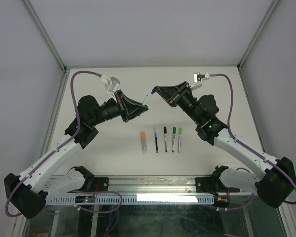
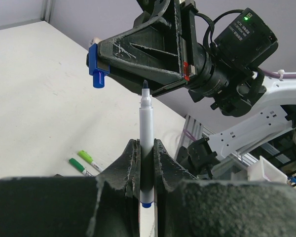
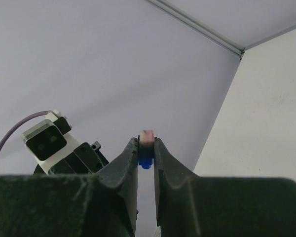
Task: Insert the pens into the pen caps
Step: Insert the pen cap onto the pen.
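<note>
Pen [image 2: 146,116]: white stick with a dark tip, up in the air over the table [image 1: 113,148], standing straight in the left pincer [image 2: 146,148].
Hidden on the pen: middle part lost between the two fingers; only a small blue end poking out below.
Blue cap [image 2: 96,69]: short blue tube at the very tip of the right pincer [image 2: 100,58], close to the pen tip and off to one side of it.
Pen tip: not touching the right pincer behind it.
Right wrist view: cap mostly squeezed out of sight, with a pale pink blur on top; no saying what that is.
Left pincer: pressed together on the pen, a narrow gap showing.
Right pincer: almost shut, pinching the blue cap.
Row of pens [image 1: 165,138]: five lying side by side on the table below both pincers, well apart from them, with orange, black and green ends; too small to make out more.
</note>
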`<state>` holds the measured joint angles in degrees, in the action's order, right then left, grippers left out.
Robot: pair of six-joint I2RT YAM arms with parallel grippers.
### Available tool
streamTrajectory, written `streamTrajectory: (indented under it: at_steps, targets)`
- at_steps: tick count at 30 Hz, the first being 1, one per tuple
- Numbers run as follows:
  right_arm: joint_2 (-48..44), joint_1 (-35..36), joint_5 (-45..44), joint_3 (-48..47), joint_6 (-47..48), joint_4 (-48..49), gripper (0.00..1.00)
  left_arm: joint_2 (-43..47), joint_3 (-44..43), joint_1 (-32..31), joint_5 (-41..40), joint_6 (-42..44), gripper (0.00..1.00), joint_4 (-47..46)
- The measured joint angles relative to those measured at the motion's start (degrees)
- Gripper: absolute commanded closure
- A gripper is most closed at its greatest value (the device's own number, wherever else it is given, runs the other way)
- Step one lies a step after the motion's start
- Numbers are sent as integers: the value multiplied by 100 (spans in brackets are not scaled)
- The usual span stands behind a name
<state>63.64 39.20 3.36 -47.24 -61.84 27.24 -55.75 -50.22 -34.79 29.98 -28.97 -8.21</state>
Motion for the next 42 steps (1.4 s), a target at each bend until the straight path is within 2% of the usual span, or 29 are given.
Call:
streamTrajectory:
  at_steps: [18,42]
  targets:
    - [-131,61,483,-11,199,503,100,-245,-35,0,120,-72,100,7]
    - [-116,61,614,-42,306,398,100,-249,-35,0,122,-72,100,7]
